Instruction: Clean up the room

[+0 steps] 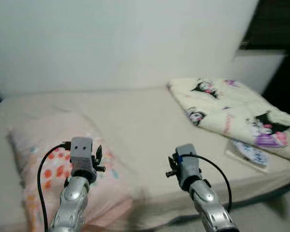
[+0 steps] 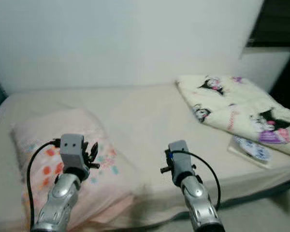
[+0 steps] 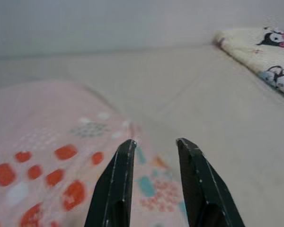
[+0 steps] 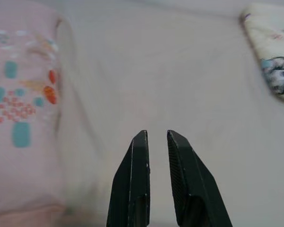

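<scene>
A pink pillow (image 1: 38, 137) with orange and teal spots lies on the left of a bed with a cream sheet (image 1: 140, 116). At the right of the bed lies a folded cream blanket (image 1: 232, 108) printed with cartoon figures. My left gripper (image 3: 156, 142) hovers over the pillow's near right part, open, with nothing between its fingers. My right gripper (image 4: 156, 135) hangs above the bare sheet near the bed's front edge. Its fingers stand close together and hold nothing.
A flat printed item (image 1: 249, 154), perhaps a book, lies by the blanket near the bed's right front corner. A pale wall (image 1: 111, 38) runs behind the bed. A dark opening (image 1: 280, 24) is at the far right. Floor shows below the bed's front edge.
</scene>
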Controlling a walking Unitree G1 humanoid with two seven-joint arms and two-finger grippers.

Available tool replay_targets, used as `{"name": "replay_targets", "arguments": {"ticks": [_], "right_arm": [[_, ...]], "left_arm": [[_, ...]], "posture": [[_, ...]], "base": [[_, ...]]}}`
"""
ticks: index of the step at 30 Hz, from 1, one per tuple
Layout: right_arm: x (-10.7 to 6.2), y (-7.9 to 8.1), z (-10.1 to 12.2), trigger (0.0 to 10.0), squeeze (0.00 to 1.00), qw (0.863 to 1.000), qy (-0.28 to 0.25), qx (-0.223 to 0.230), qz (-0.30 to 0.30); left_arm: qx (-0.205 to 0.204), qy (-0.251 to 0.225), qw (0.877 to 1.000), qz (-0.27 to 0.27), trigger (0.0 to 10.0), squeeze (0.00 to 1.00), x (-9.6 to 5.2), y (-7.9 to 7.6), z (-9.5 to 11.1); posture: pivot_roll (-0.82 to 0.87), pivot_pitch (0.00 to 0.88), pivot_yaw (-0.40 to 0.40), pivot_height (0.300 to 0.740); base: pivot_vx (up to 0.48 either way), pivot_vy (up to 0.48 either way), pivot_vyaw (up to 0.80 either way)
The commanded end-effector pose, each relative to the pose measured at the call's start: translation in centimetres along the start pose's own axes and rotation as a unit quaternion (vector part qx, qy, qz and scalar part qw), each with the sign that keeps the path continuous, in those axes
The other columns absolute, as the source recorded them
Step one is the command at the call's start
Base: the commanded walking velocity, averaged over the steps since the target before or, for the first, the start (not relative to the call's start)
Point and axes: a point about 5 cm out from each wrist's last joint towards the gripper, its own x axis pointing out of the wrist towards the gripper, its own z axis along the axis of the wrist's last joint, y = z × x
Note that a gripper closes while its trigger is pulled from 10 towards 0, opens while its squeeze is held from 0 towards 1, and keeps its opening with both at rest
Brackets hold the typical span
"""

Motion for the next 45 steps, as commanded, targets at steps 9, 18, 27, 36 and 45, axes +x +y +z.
{"name": "replay_targets", "arguments": {"ticks": [9, 18, 27, 36, 45], "right_arm": [[0.2, 0.0, 0.3, 10.0, 0.0, 1.0, -0.01, 0.0, 0.003], [0.3, 0.2, 0.3, 10.0, 0.0, 1.0, -0.011, 0.0, 0.007], [0.4, 0.5, 0.3, 10.0, 0.0, 1.0, -0.013, 0.002, 0.011], [0.5, 0.7, 0.3, 10.0, 0.0, 1.0, -0.016, 0.008, 0.01], [0.5, 0.9, 0.3, 10.0, 0.0, 1.0, -0.018, 0.014, 0.011]], "left_arm": [[-0.003, 0.003, 1.0, 0.001, 10.0, 0.0, -0.1, 0.1, 0.0], [0.0, 0.004, 1.0, 0.001, 10.0, 0.0, -0.3, 0.3, 0.0], [0.018, 0.001, 1.0, -0.005, 10.0, 0.0, -0.6, 0.3, 0.2], [0.022, 0.0, 1.0, -0.012, 10.0, 0.0, -0.8, -0.2, 0.3], [0.018, 0.009, 1.0, -0.011, 10.0, 0.0, -0.9, -0.7, 0.2]], "posture": [[0.07, 0.0, -0.093, 0.74], [0.08, 0.0, -0.093, 0.74], [0.09, 0.0, -0.092, 0.74], [0.1, 0.0, -0.086, 0.74], [0.11, 0.0, -0.084, 0.74]], "base": [[0.0, 0.395, 0.0], [0.0, 0.393, 0.0], [0.0, -0.052, 0.0], [0.0, -0.48, 0.0], [0.0, -0.224, 0.0]]}}
